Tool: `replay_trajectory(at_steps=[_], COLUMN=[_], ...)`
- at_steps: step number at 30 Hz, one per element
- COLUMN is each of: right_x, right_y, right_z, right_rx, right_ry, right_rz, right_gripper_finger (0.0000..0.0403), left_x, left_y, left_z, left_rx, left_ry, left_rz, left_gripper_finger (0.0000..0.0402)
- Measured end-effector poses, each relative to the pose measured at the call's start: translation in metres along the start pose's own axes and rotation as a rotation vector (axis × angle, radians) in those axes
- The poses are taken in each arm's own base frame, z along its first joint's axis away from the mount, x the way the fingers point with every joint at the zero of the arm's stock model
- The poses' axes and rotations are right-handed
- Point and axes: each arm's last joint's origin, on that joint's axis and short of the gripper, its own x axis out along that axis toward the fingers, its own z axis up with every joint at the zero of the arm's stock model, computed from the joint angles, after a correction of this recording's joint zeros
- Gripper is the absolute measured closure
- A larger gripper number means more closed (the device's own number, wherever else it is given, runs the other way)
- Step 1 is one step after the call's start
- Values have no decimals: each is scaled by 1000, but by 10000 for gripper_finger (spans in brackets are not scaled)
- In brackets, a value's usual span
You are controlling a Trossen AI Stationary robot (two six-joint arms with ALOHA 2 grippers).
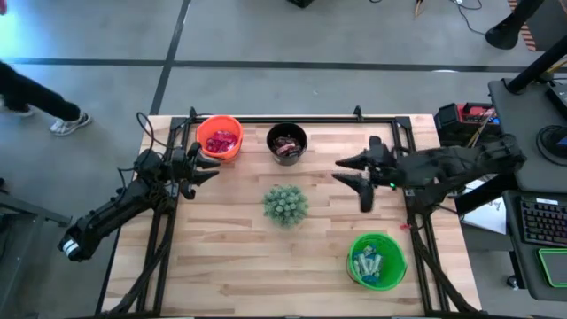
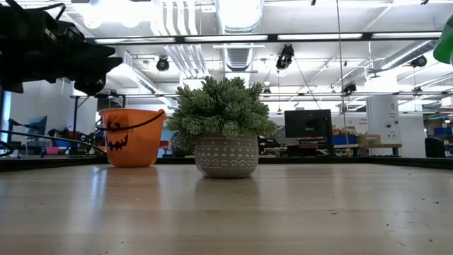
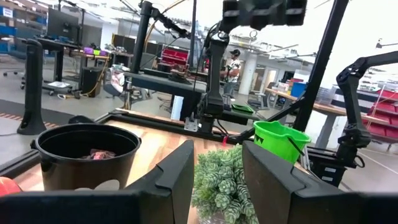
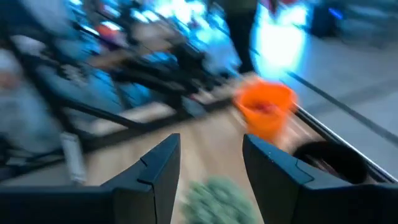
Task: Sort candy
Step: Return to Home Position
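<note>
Since all the candy (image 1: 221, 140) we can see already lies in buckets, the risk now is a spill. Nearest us, blue candy (image 1: 370, 264) sits in the green bucket (image 1: 353, 246). Midway across the bench (image 1: 230, 257), the plant (image 1: 285, 204) stands roughly between the left pincer (image 1: 211, 169) and right pincer (image 1: 344, 174), both gaping and empty. Farthest, the left one hangs just beside the orange bucket (image 1: 202, 133); a careless swing could tip it.

Red candy (image 1: 221, 140) lies in the orange bucket (image 1: 203, 133); blue candy (image 1: 369, 264) in the green bucket (image 1: 354, 248); left gripper (image 1: 216, 168) and right gripper (image 1: 337, 170) face each other.
</note>
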Motion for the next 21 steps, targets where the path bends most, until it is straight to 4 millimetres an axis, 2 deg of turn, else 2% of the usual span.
replay_trajectory(at_steps=[5, 10, 15, 21], right_x=[-18, -21, -7, 17], right_y=[25, 48, 58, 59], right_z=[14, 16, -5, -48], right_rx=[-75, -187, -166, -78], right_ry=[-175, -306, -287, -230], right_rz=[276, 595, 672, 681], right_gripper_finger=[237, 238, 237, 237], left_x=[0, 0, 0, 0], left_y=[0, 1, 0, 0], left_z=[-1, -3, -3, -3], left_rx=[-7, -23, -23, -25], left_ry=[7, 22, 28, 26], left_rz=[2, 7, -11, -11], left_gripper_finger=[283, 283, 283, 283])
